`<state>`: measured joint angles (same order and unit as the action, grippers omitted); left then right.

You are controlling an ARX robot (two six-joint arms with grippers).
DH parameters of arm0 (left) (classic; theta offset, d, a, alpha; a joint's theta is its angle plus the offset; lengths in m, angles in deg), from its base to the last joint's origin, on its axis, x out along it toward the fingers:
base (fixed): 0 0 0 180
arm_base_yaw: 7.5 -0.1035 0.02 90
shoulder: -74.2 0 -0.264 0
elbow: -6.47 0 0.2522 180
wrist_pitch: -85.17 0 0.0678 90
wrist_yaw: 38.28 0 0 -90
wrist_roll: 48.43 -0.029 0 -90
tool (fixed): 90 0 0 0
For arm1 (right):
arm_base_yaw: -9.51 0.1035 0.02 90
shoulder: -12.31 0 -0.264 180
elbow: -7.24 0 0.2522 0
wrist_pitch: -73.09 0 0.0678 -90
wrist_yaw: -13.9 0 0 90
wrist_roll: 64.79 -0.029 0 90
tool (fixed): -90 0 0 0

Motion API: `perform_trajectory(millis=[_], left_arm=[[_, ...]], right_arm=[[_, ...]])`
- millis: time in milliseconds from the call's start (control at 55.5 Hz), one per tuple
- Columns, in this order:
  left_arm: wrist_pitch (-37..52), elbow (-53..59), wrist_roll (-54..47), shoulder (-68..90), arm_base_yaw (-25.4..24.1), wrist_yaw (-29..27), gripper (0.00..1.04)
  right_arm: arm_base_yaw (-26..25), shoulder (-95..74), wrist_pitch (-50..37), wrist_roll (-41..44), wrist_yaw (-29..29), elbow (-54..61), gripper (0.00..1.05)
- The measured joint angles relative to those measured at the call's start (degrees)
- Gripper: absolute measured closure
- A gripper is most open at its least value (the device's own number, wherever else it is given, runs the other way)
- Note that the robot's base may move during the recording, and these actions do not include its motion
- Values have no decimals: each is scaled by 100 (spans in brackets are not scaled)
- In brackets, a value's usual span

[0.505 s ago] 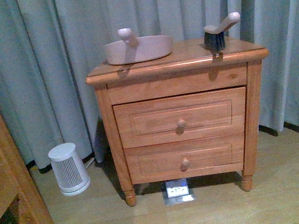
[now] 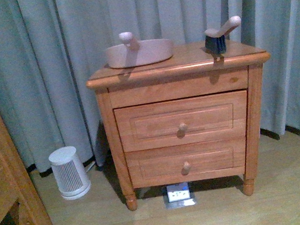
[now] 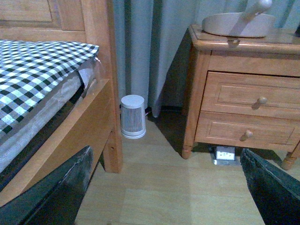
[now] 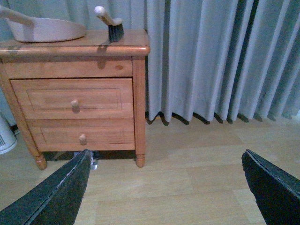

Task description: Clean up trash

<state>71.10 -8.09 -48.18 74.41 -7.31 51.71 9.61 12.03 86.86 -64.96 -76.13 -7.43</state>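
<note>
Between the fingers (image 3: pixel 65 187) of our left hand (image 3: pixel 165 150), which stand wide apart and hold nothing, we see bare floor (image 3: pixel 159 187). Ahead of this hand stands a small white ribbed device (image 3: pixel 133 116), with the bed (image 3: pixel 42 65) near it. Our right hand (image 4: pixel 166 151) has its fingers spread likewise, empty. Ahead of it is the nightstand (image 4: pixel 75 103); on its surface rest the dustpan (image 4: pixel 44 29) and the brush (image 4: pixel 111 26). The paper ball shows in no view, so we cannot tell its place.
</note>
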Motion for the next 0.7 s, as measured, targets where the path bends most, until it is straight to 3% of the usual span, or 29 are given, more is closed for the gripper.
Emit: perform_trajectory(millis=[703], left_arm=[[0,0,0,0,0,0,8]], right_arm=[[0,0,0,0,0,0,7]])
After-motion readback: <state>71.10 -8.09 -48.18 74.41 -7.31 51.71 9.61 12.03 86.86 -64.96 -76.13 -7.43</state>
